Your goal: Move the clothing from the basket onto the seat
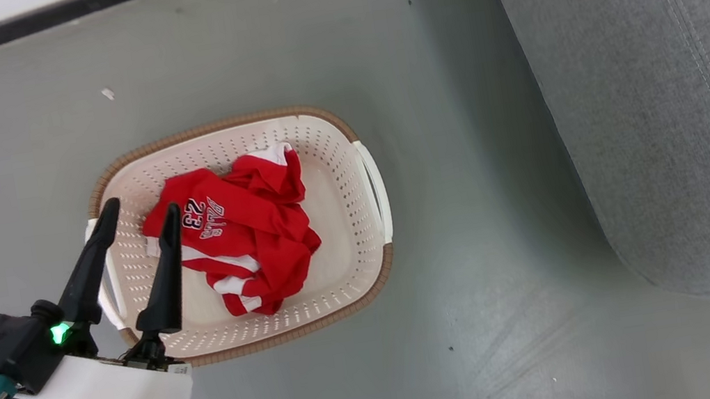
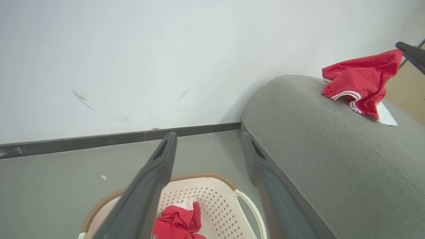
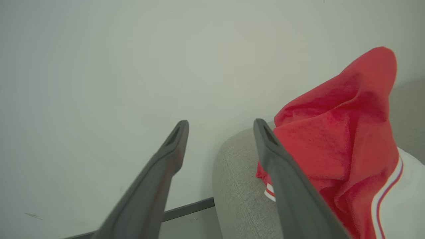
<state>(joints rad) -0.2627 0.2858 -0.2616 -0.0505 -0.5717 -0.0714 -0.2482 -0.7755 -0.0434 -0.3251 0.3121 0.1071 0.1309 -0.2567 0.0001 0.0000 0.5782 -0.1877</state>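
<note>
With left jaws and right jaws both released and empty, lower the left jaws from over the basket's (image 1: 341, 180) left rim onto the clothing (image 1: 241, 237) heaped mid-basket, pinching a thick fold clear of the perforated wall.

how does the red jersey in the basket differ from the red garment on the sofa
In the basket, the jersey lies crumpled low on the bottom; on the sofa, the other garment is heaped into a peak on the rounded top. The jersey shows a black "23" print; the other garment shows no print from here. Both are red with white striped trim.
</note>
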